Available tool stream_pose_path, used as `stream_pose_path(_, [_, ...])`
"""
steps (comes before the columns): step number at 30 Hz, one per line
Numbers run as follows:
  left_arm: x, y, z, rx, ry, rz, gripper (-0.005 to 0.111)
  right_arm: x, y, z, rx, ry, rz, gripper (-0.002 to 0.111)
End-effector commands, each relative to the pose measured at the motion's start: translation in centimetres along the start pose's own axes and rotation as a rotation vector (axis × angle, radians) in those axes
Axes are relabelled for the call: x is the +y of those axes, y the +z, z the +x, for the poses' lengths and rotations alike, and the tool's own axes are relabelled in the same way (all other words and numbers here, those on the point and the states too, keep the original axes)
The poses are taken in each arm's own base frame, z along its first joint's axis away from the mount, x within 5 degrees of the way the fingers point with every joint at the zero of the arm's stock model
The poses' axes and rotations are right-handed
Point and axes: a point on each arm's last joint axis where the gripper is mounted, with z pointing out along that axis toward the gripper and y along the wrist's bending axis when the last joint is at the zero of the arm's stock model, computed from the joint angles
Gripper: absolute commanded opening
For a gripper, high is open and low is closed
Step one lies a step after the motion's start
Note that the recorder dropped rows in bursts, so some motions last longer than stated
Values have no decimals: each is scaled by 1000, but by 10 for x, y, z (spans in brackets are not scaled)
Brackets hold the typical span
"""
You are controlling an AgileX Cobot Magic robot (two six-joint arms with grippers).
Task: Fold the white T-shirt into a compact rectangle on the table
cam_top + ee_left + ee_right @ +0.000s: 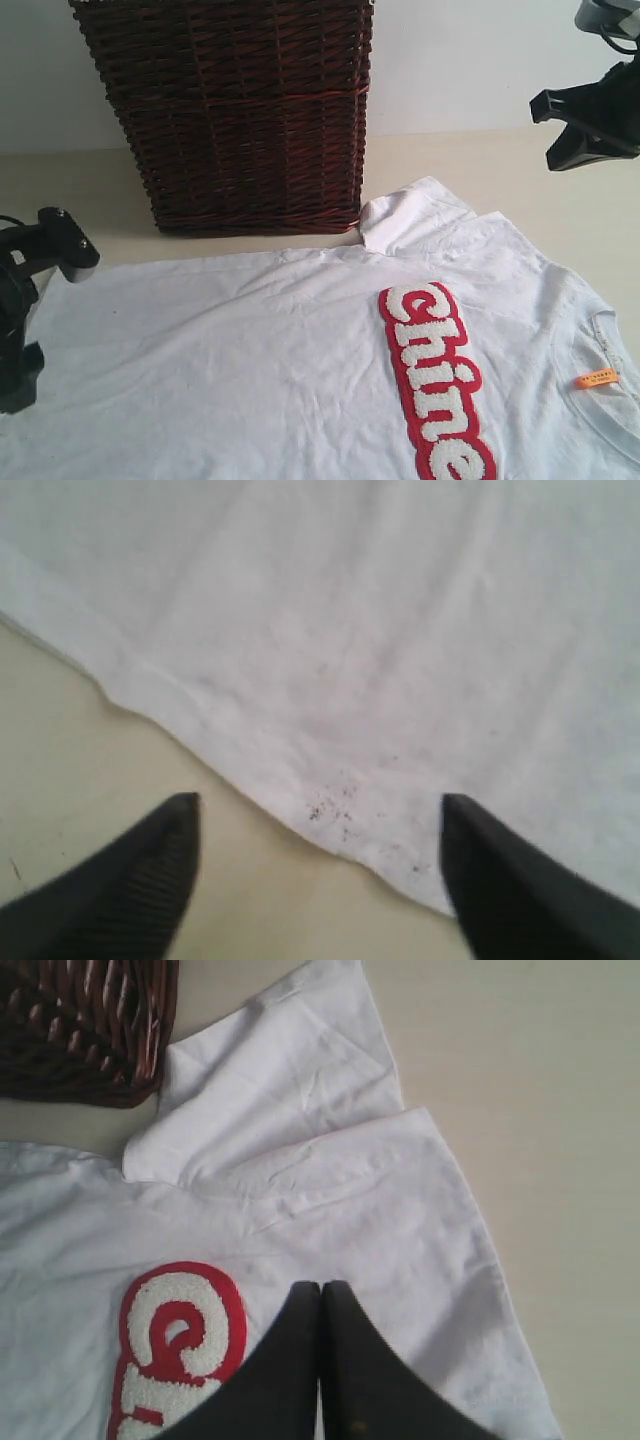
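Smooth cream table (90, 200) bears the soft, wrinkled white T-shirt (250, 370).

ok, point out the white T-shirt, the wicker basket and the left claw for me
white T-shirt (250, 350), exterior view, plain front panel beside the lettering.
wicker basket (235, 110), exterior view, its facing wall.
left claw (320, 800), left wrist view, midway between its open fingertips.

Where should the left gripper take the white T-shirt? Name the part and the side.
Pinch the hem of the white T-shirt, coming in from the bare table side: that edge lies flat and free, between the open jaws of the left gripper.
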Motion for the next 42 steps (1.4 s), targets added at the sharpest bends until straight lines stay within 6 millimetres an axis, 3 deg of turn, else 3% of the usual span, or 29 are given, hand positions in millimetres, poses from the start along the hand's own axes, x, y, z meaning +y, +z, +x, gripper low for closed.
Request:
stream_pose_path(1, [-2,5,11,60,189,-14,105,4,-3,-2,-37,-11,-27,0])
stream_pose_path(11, [8,6,17,163,719,-93,105,3,-3,-6,-81,-16,-21,0])
stream_pose_path(20, [-3,13,14,45,645,-16,105,4,-3,-6,-78,-14,-23,0])
stream_pose_path(29, [-5,29,33,-90,644,147,105,4,-4,-7,-88,-2,-32,0])
stream_pose_path(35, [6,35,44,-118,593,124,105,3,2,-6,-73,8,-38,0])
stream_pose_path(42, [13,43,39,-142,613,53,105,1,8,-5,-53,-4,-39,0])
